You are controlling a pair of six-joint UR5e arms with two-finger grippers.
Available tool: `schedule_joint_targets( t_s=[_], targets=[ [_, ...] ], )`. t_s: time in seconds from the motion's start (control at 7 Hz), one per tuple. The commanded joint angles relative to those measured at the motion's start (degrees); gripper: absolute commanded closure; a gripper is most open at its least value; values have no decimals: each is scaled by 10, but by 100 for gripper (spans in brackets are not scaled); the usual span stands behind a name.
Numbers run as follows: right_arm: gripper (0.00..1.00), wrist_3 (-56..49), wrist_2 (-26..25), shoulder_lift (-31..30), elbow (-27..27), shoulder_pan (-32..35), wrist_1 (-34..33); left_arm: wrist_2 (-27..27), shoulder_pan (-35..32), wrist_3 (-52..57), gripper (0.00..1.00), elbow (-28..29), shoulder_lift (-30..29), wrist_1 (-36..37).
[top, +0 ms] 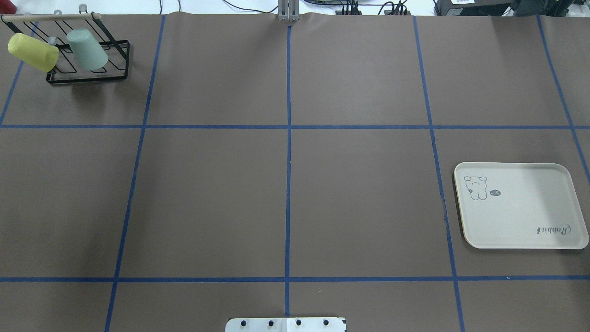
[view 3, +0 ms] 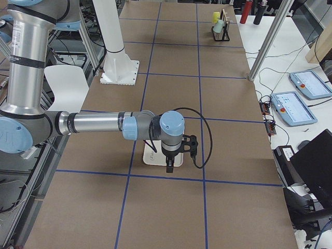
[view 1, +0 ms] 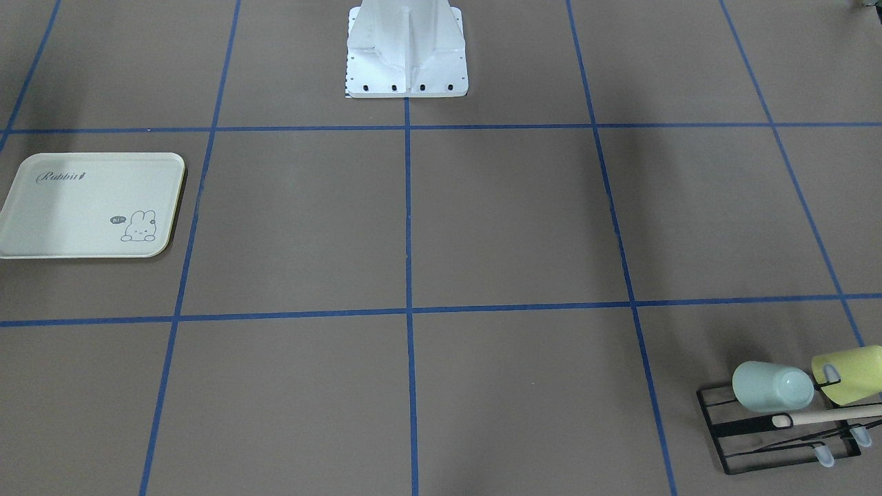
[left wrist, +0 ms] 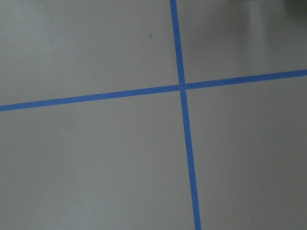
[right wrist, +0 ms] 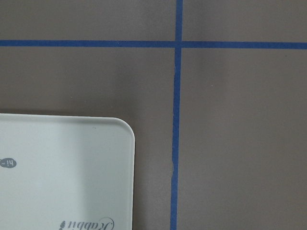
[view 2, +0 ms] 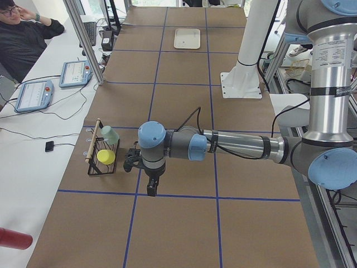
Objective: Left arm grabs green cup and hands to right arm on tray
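1. The black two-finger left tool (view 2: 151,191) points down over the bench on the silver-tubed left arm (view 2: 240,146). I cannot tell whether its jaws are apart or together.
2. The black two-finger right tool (view 3: 168,168), on the silver-tubed right arm (view 3: 98,123), hangs just beyond the edge of the cream rectangular plastic tray (view 3: 151,158). I cannot tell how its jaws stand either.
3. The pale mint-green tapered plastic cup (view 1: 772,387) sits tilted on the black wire rack (view 1: 751,448), near the left tool but apart from it.
4. A yellow-green plastic cup (view 1: 851,375) hangs just beside it on the same rack.
5. Rack and tray lie well apart, towards opposite ends of the brown, blue-taped bench (view 1: 510,220).
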Motion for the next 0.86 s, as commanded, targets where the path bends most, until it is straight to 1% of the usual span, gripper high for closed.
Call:
schedule_joint_targets(
  t_s=[0.0,0.14,0.29,0.43,0.57,0.71],
  targets=[
    [1,0,0,1,1,0,0,5,1,-5,0,-7,-64,57],
    [1,0,0,1,1,0,0,7,2,-6,0,-15,-116,112],
    [1,0,2,1,1,0,0,7,4,-7,0,-23,-144,126],
    [1,0,2,0,1,0,0,6,22,-8,0,-59,-152,124],
    [1,0,3,0,2,0,0,6,51,-15,0,-90,-155,106],
    [1,0,3,2,2,0,0,5,66,-99,0,-107,-156,77]
  ],
)
